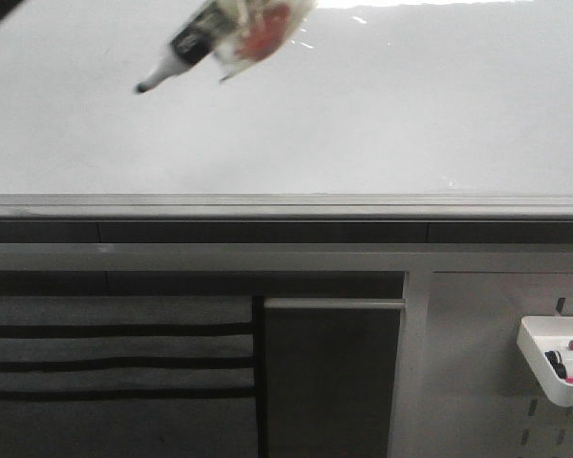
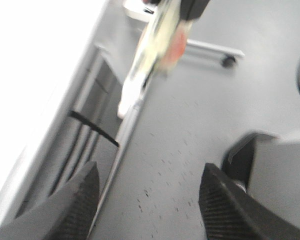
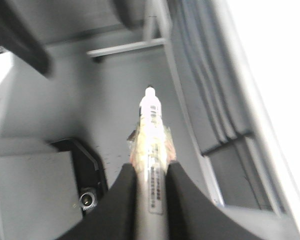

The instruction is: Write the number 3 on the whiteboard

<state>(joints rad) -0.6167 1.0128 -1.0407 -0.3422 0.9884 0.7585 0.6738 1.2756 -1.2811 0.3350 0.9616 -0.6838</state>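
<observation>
Glossy white whiteboard [image 1: 382,105] fills the upper half of the front view, with glare along the top and a grey metal edge below it. Nothing is drawn on the part that shows.

Only the front view catches the marker [image 1: 177,59] against the board: black band, white barrel, dark tip pointing down-left near the board's upper left. Whether the tip touches the surface can't be told.

The right wrist view shows what the front one doesn't: the right tool [image 3: 151,172] is clamped on the marker, black curved fingers on both sides of the barrel, with some blurry clear wrap around it.

The left wrist view shows the left tool [image 2: 149,192] with fingers spread wide and nothing between them, over grey speckled floor.

Lower right in the front view, a small white tray [image 1: 557,361] hangs on a grey panel.
</observation>
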